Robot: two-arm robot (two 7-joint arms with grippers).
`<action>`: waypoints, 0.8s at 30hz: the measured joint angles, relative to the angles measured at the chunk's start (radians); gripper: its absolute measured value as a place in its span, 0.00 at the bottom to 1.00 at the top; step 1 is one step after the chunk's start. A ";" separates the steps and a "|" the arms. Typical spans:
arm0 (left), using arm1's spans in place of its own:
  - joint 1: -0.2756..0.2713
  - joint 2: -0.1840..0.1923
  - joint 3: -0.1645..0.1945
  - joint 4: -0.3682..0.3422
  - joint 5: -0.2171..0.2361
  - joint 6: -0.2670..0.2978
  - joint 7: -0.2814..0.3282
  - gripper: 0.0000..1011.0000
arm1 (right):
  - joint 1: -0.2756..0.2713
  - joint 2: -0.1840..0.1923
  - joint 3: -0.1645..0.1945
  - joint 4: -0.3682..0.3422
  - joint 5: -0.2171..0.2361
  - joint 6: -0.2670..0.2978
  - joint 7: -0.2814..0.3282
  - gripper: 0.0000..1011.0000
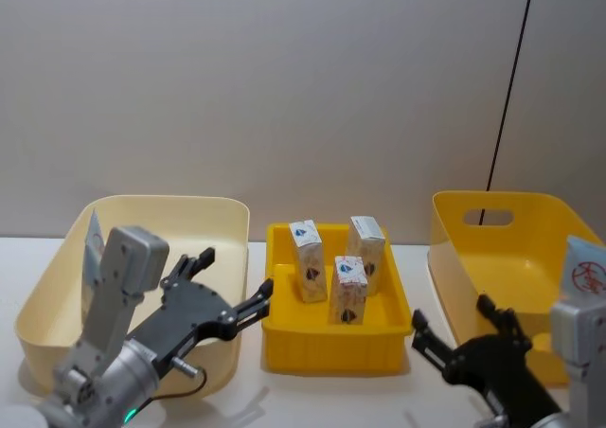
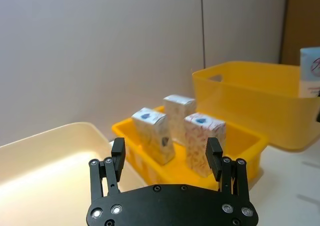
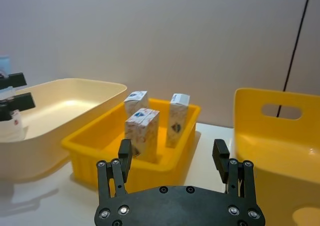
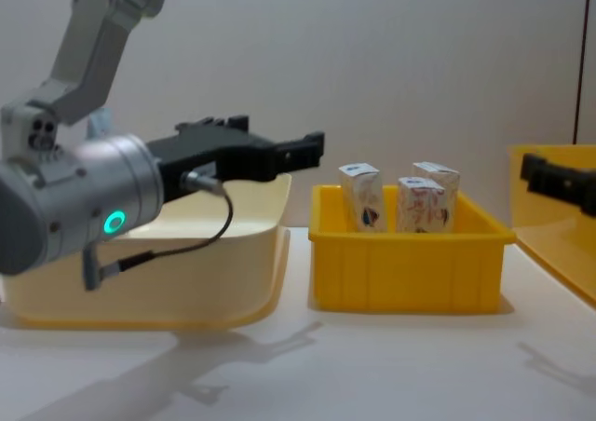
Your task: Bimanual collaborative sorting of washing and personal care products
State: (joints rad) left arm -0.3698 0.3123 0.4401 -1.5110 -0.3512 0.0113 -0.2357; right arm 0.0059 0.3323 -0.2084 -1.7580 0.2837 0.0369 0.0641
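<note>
**Head view, read left to right.**

**Left of frame:** a cream basin (image 1: 189, 205) sits on the bench (image 1: 312, 400). The left tube (image 1: 93, 240) stands at the basin's left side, partly hidden by the arm.

**Lower left:** the left gripper (image 1: 234, 276) hangs above the basin's near-right corner and points toward the tray. Its jaws are spread wide and hold nothing. The nearer jaw tip lies just beside the tray's left wall. In the chest view, at upper left of centre, the left gripper (image 4: 279, 132) sits above the basin rim, slightly higher than the carton tops.

**Centre:** a yellow tray (image 1: 284, 338) holds three cartons, all apart from both grippers.
- The left carton (image 1: 308, 248) is tilted.
- The rear carton (image 1: 365, 241) stands upright at the back right.
- The front carton (image 1: 348, 291) stands upright just before the rear carton.

**Lower right:** the right gripper (image 1: 454, 319) is low, before the bin's near-left corner. Its jaws are spread wide and empty. In the right wrist view the right gripper (image 3: 172, 148) faces the tray.

**Right of frame:** a yellow bin (image 1: 454, 248) has the right tube (image 1: 587, 267) upright at its right side, at the frame's edge.
</note>
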 joint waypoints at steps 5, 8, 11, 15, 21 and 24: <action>0.041 0.022 0.005 -0.036 0.047 0.001 0.070 0.99 | -0.017 0.004 -0.015 -0.008 0.004 -0.003 0.003 0.99; 0.065 0.034 0.008 -0.057 0.074 0.001 0.111 0.99 | -0.020 0.005 -0.018 -0.009 0.005 -0.003 0.003 0.99; 0.088 0.046 0.010 -0.076 0.100 0.001 0.149 0.99 | -0.021 0.005 -0.018 -0.009 0.005 -0.003 0.003 0.99; 0.112 0.059 0.013 -0.098 0.127 0.002 0.189 0.99 | -0.021 0.005 -0.018 -0.009 0.005 -0.003 0.004 0.99; 0.130 0.068 0.015 -0.114 0.148 0.002 0.221 0.99 | -0.011 0.000 -0.019 -0.004 0.003 -0.003 0.005 0.99; 0.132 0.069 0.015 -0.115 0.150 0.003 0.224 0.99 | 0.001 -0.005 -0.021 0.005 0.000 0.000 0.006 0.99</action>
State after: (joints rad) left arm -0.2375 0.3816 0.4549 -1.6260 -0.2010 0.0139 -0.0116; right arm 0.0069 0.3268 -0.2297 -1.7532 0.2834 0.0367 0.0701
